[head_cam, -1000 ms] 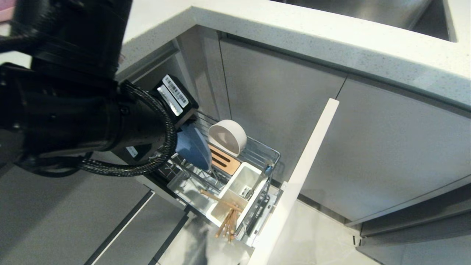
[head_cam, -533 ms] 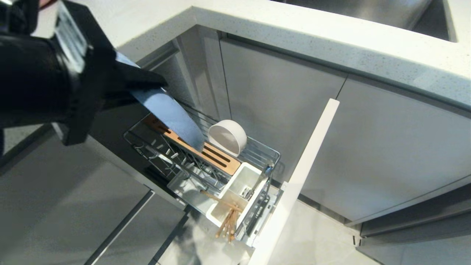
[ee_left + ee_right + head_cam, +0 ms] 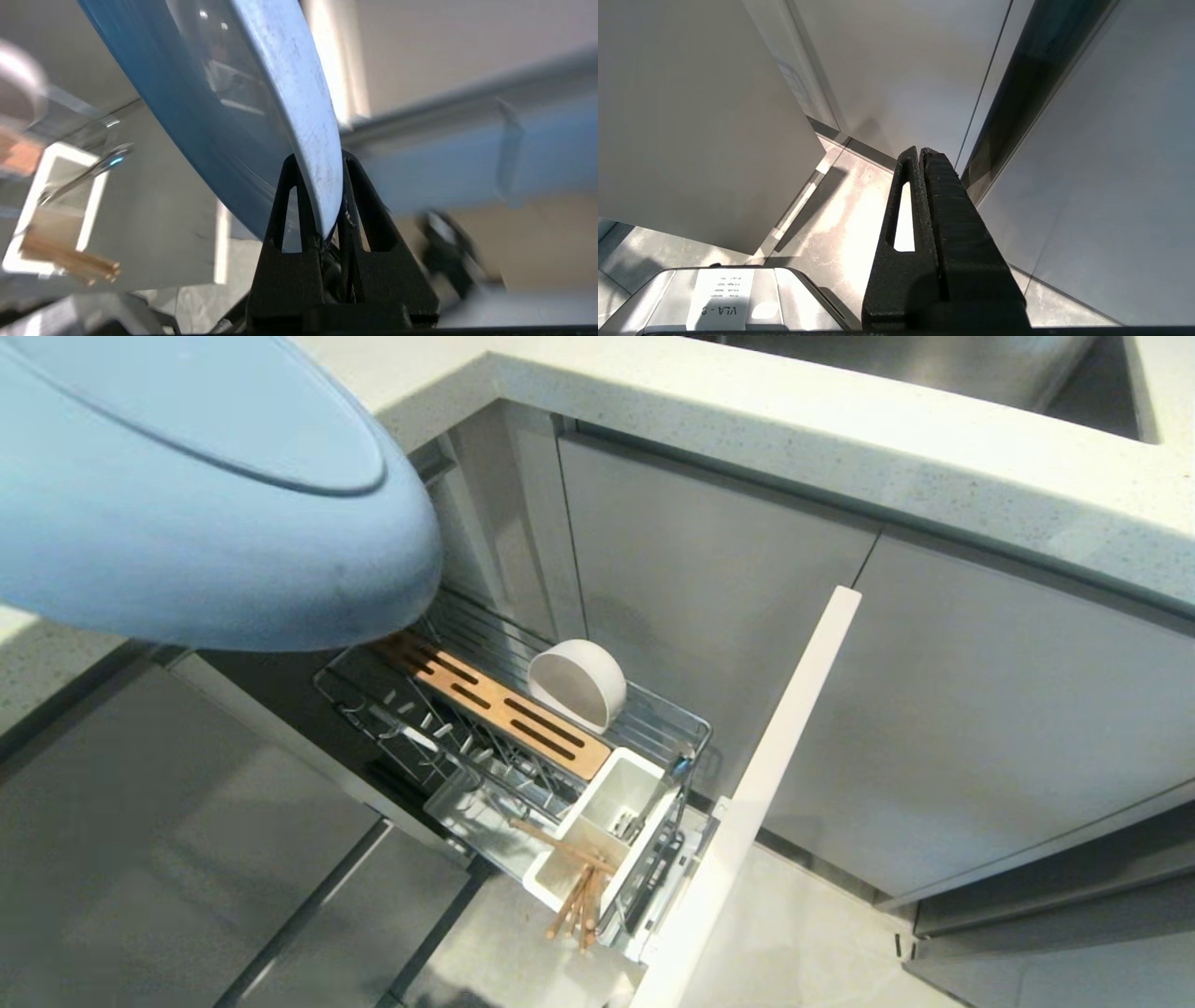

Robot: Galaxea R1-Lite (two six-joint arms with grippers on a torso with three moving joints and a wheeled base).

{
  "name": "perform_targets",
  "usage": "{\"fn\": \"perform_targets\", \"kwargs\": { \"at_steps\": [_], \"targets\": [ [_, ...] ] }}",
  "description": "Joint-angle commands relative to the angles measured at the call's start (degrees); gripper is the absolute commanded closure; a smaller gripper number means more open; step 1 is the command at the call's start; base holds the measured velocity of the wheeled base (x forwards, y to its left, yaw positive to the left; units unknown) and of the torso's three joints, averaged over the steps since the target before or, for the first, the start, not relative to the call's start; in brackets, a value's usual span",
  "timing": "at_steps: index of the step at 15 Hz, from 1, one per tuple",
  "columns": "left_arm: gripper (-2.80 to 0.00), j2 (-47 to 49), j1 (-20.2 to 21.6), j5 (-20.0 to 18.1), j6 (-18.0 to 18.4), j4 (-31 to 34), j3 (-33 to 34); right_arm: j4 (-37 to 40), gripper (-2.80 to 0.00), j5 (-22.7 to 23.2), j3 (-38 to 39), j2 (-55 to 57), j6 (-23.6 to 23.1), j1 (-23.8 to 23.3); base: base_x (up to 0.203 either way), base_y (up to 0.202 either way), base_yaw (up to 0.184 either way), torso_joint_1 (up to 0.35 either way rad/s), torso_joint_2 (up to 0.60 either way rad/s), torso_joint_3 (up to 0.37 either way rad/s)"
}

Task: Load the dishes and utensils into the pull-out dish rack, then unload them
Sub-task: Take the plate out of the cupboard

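Two black fingers point(image 3: 303, 205) of the left gripper point(image 3: 322, 196) pinch the blue plate's point(image 3: 187, 523) rim, raised above the rack point(image 3: 523, 728); right gripper point(image 3: 920, 158) fingers pressed together, parked.

Matte black left gripper point(image 3: 321, 161): two tapered, triangular fingers point(image 3: 286, 205) with long open slots, rising from a blocky base. Right gripper point(image 3: 921, 151) in the same rough-textured black plastic, one narrow slot showing.
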Motion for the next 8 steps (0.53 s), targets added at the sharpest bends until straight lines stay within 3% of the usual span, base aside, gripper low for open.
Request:
{"fn": "perform_targets", "kwargs": {
  "at_steps": [1, 3, 8],
  "targets": [
    [0.0, -5.65, 4.57, -4.49, 3.59, 0.03, 0.39, -0.05, 0.0, -0.04, 0.09, -0.24, 0.03, -0.01, 0.0, 0.0, 0.0, 0.0, 0.0, 0.0],
    [0.0, -6.77, 12.07, -6.08, 6.91, -0.03, 0.24, -0.06, 0.0, 0.0, 0.09, -0.24, 0.03, 0.0, 0.0, 0.0, 0.0, 0.0, 0.0, 0.0],
    [0.0, -9.26, 36.67, -10.29, 15.72, 0.13, -0.29, 0.0, 0.0, 0.0, 0.09, -0.24, 0.03, -0.01, 0.0, 0.0, 0.0, 0.0, 0.0, 0.0]
  ]
}}
